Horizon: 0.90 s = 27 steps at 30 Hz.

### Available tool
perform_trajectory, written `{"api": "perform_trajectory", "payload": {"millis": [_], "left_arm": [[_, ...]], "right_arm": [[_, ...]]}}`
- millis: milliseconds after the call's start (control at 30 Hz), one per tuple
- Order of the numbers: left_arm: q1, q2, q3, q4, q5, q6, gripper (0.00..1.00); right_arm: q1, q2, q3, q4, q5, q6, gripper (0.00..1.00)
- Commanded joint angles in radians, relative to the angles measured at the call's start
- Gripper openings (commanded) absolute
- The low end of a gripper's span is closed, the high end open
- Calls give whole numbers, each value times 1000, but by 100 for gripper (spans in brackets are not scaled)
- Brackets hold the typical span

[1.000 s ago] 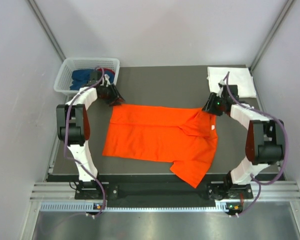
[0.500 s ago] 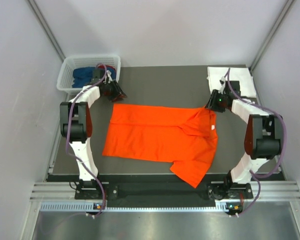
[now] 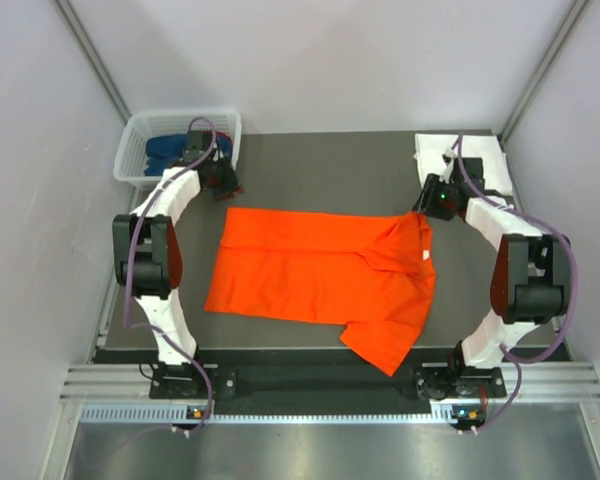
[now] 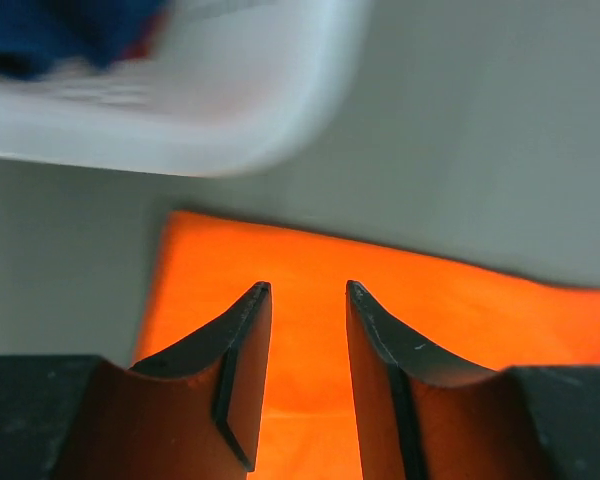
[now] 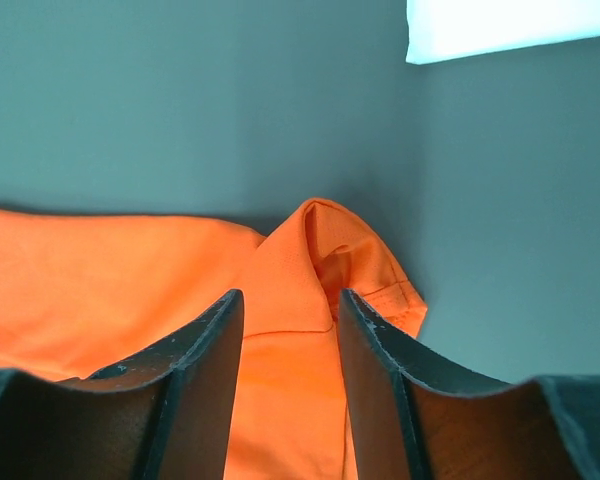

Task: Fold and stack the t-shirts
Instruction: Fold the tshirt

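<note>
An orange t-shirt lies partly folded on the dark table, one sleeve sticking out toward the near edge. My left gripper is open and empty, hovering just past the shirt's far left corner, next to the basket. My right gripper is open and empty just above the shirt's bunched far right corner. A folded white t-shirt lies at the far right, its edge in the right wrist view.
A white plastic basket with blue and red clothes stands at the far left corner; its rim shows close above the left fingers. Grey walls enclose the table on three sides.
Both grippers have barely moved near the shirt's far corners, the left only rising a little. The orange shirt lies still.
</note>
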Motion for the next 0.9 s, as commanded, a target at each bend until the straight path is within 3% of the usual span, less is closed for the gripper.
{"api": "perform_trajectory", "payload": {"millis": [0, 467, 700, 767, 867], "left_arm": [[-86, -88, 12, 82, 70, 59, 41], [-129, 119, 30, 112, -3, 57, 38], [-124, 211, 79, 43, -158, 36, 38], [-121, 234, 107, 3, -253, 5, 39], [-107, 276, 133, -55, -275, -16, 39]], "right_arm": [[-9, -18, 25, 18, 1, -23, 44], [-9, 117, 48, 96, -59, -9, 38], [-20, 15, -57, 175, 16, 49, 0], [-20, -19, -110, 192, 34, 59, 0], [-22, -79, -184, 213, 99, 94, 0]]}}
